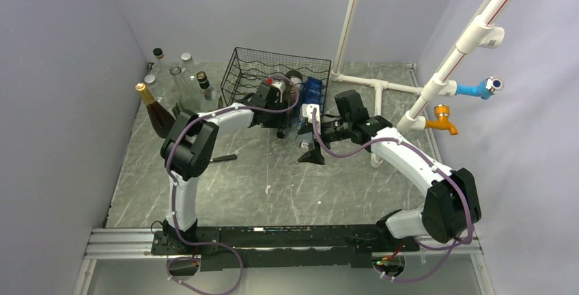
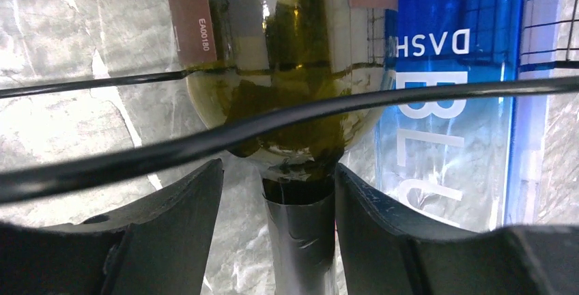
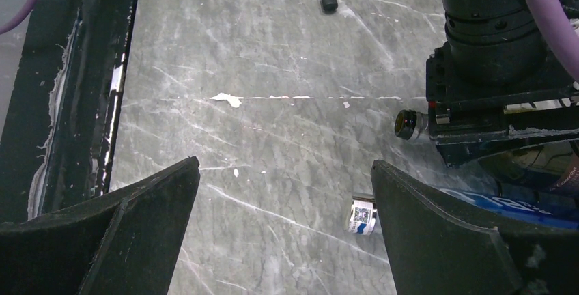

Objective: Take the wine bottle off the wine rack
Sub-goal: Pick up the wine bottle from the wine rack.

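The wine bottle [image 2: 287, 69] lies neck-first between the left gripper [image 2: 276, 169] fingers, which are parted and not clamped. Its body runs far into the wine rack [image 1: 240, 73]. The right gripper [image 3: 283, 172] is wide open and empty.

Overhead, the fixed camera looked down from behind on the whole table [image 1: 273, 172]. The left wrist view sat tight against the wine bottle [image 2: 287, 69] at the wine rack [image 2: 205, 143]. The right wrist view faced the table, close. All three caught the blue bottle [image 2: 450, 104].
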